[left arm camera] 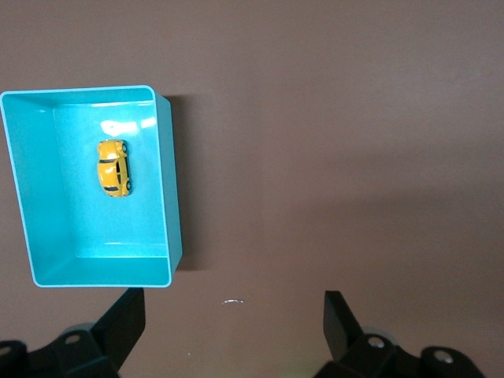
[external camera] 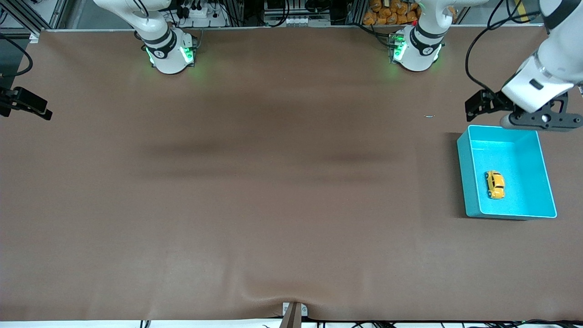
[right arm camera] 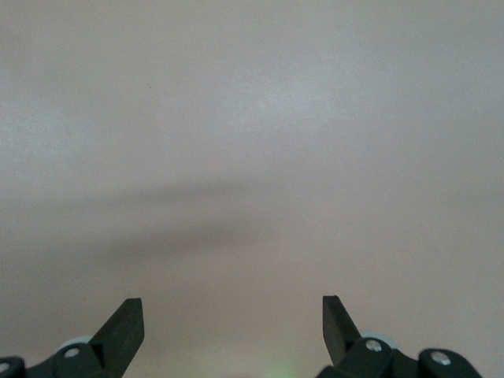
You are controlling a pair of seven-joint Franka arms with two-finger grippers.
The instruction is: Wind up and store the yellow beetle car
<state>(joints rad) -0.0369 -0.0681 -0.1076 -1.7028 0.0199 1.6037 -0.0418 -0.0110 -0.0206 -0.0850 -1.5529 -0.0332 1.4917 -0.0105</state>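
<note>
Yellow beetle car (external camera: 495, 184) resting on its wheels inside the teal bin (external camera: 467, 173), on the bin floor, clear of the walls, a little toward the wall nearer the right arm's end. Same car (left arm camera: 113, 167) plain in the left wrist view, lying lengthwise along the bin (left arm camera: 170, 189), nothing touching it. Bin sitting on the brown table (external camera: 273, 182) at the left arm's end, well apart from anything else.

Left gripper (external camera: 542, 119) hanging up in the air over the bin's edge that lies farther from the front camera; fingers (left arm camera: 124, 323) spread wide and empty, bare table showing between them. Right gripper (external camera: 20, 105) off at the right arm's end of the table, over bare tabletop, fingers (right arm camera: 126, 327) likewise released and holding nothing; waiting.

Judging from the layout: stored already, by the look of it, with the car in the bin and both pincers free. No telling from the pictures whether wound. Either the closing step of the task, or the very opening with the car not yet lifted out.

If finishing: nothing more than lifting the left arm away without clipping the bin rim. If starting: lowering the left gripper into the bin, lining the fingers across the car's narrow body, and pinching gently, given a small, glossy, rounded shell likely to slip or roll on its wheels.
</note>
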